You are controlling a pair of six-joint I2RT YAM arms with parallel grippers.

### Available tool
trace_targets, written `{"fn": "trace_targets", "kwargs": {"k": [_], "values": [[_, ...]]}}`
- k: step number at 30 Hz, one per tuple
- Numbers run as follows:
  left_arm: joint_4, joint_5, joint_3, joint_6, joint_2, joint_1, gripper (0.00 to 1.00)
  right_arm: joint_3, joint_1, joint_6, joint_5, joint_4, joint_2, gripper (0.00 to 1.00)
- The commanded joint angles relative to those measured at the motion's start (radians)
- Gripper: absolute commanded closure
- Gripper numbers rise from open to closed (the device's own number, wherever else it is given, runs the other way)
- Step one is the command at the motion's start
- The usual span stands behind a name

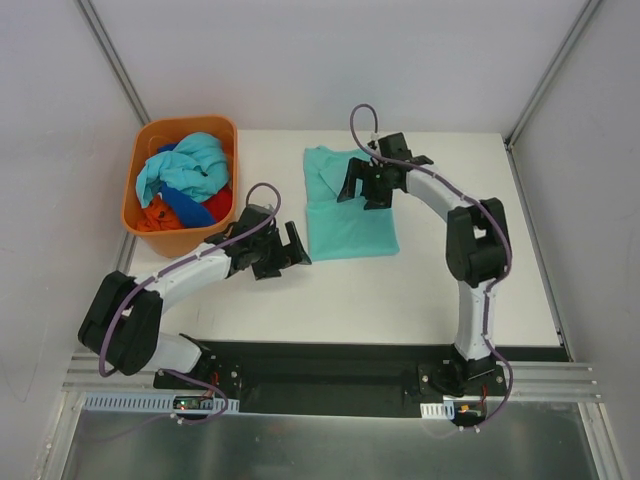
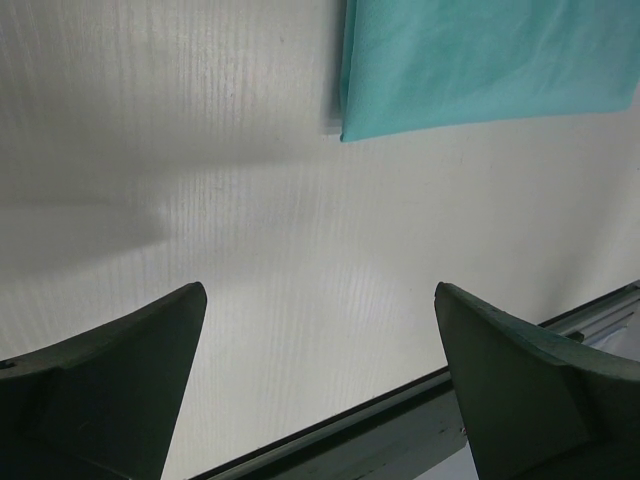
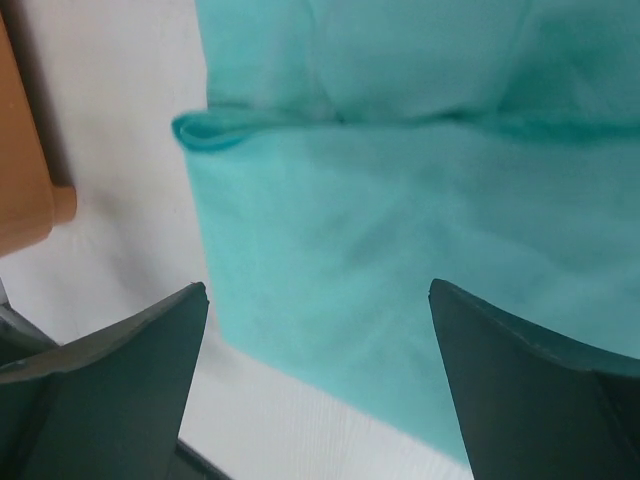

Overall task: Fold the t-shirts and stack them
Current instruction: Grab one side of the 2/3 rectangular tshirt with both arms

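A teal-green t-shirt (image 1: 350, 222) lies partly folded on the white table, back centre. My right gripper (image 1: 362, 193) hovers open over its upper half; in the right wrist view the shirt (image 3: 400, 200) fills the space between my open fingers (image 3: 318, 295), with a folded edge at the left. My left gripper (image 1: 296, 250) is open and empty over bare table, left of the shirt's lower corner; that corner shows in the left wrist view (image 2: 480, 60), ahead of the gripper (image 2: 320, 300). Light aqua (image 1: 190, 165), blue (image 1: 185, 205) and orange-red (image 1: 158, 214) shirts lie crumpled in the basket.
The orange plastic basket (image 1: 186, 123) stands at the back left of the table; its corner shows in the right wrist view (image 3: 25, 190). The table's near edge and a black rail (image 2: 400, 420) show at the bottom of the left wrist view. Grey walls enclose the table.
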Motion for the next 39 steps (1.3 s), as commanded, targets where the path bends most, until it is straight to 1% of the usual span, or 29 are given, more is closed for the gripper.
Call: {"fn": "trace_targets", "kwargs": {"k": [1, 2, 3, 4, 5, 6, 9, 10, 11, 12, 14, 17, 18, 19, 24, 26, 27, 28, 32, 33, 35, 36, 38, 39], "values": [[0.031, -0.042, 0.093, -0.003, 0.06, -0.015, 0.05, -0.156, -0.009, -0.006, 0.099, -0.015, -0.334, 0.03], [0.037, -0.044, 0.122, 0.001, 0.095, -0.016, 0.08, -0.259, -0.014, 0.003, 0.122, -0.016, -0.374, 0.03], [0.04, -0.044, 0.136, -0.001, 0.115, -0.016, 0.1, -0.305, -0.031, 0.009, 0.139, -0.021, -0.447, 0.03], [0.042, -0.039, 0.152, 0.001, 0.135, -0.016, 0.17, -0.35, -0.041, 0.015, 0.142, -0.016, -0.48, 0.03], [0.045, -0.03, 0.178, 0.005, 0.175, -0.016, 0.22, -0.444, -0.054, 0.023, 0.142, -0.015, -0.511, 0.03], [0.047, -0.031, 0.19, 0.008, 0.195, -0.016, 0.26, -0.482, -0.077, 0.029, 0.144, -0.016, -0.559, 0.03], [0.047, -0.024, 0.23, 0.013, 0.263, -0.016, 0.37, -0.616, -0.118, 0.038, 0.142, -0.019, -0.633, 0.03], [0.047, -0.016, 0.239, 0.013, 0.278, -0.016, 0.41, -0.638, -0.126, 0.041, 0.161, -0.021, -0.647, 0.03], [0.048, -0.01, 0.253, 0.011, 0.304, -0.016, 0.47, -0.657, -0.134, 0.049, 0.17, -0.021, -0.658, 0.03], [0.05, -0.007, 0.259, 0.008, 0.316, -0.016, 0.5, -0.687, -0.146, 0.052, 0.175, -0.021, -0.673, 0.03], [0.053, -0.002, 0.27, 0.002, 0.353, -0.018, 0.58, -0.703, -0.15, 0.057, 0.191, -0.022, -0.681, 0.03], [0.056, 0.015, 0.279, -0.003, 0.398, -0.018, 0.63, -0.715, -0.158, 0.057, 0.195, -0.027, -0.681, 0.03], [0.057, 0.022, 0.282, -0.004, 0.407, -0.018, 0.7, -0.717, -0.161, 0.057, 0.196, -0.028, -0.678, 0.02], [0.06, 0.042, 0.285, -0.004, 0.416, -0.019, 0.72, -0.717, -0.163, 0.057, 0.199, -0.03, -0.675, 0.02], [0.062, 0.033, 0.29, -0.001, 0.433, -0.035, 0.73, -0.715, -0.172, 0.06, 0.211, -0.028, -0.643, 0.02], [0.062, 0.032, 0.29, -0.001, 0.442, -0.036, 0.78, -0.714, -0.173, 0.06, 0.208, -0.024, -0.632, 0.01], [0.06, 0.033, 0.293, -0.001, 0.447, -0.036, 0.83, -0.714, -0.172, 0.061, 0.204, -0.019, -0.617, 0.05], [0.062, 0.032, 0.291, -0.003, 0.451, -0.036, 1.0, -0.712, -0.172, 0.061, 0.192, -0.016, -0.609, 0.06], [0.063, 0.015, 0.282, 0.008, 0.452, -0.039, 1.0, -0.689, -0.173, 0.063, 0.182, -0.004, -0.546, 0.13], [0.065, 0.007, 0.278, 0.01, 0.445, -0.039, 1.0, -0.678, -0.173, 0.066, 0.182, 0.001, -0.534, 0.18], [0.068, -0.004, 0.267, 0.011, 0.43, -0.039, 1.0, -0.66, -0.175, 0.071, 0.175, 0.004, -0.493, 0.24], [0.068, -0.011, 0.264, 0.01, 0.425, -0.039, 1.0, -0.649, -0.174, 0.074, 0.161, 0.011, -0.477, 0.33], [0.068, -0.014, 0.258, 0.013, 0.419, -0.039, 1.0, -0.635, -0.173, 0.075, 0.147, 0.024, -0.436, 0.41], [0.066, -0.014, 0.256, 0.013, 0.418, -0.039, 1.0, -0.625, -0.175, 0.083, 0.135, 0.028, -0.424, 0.5]]}}
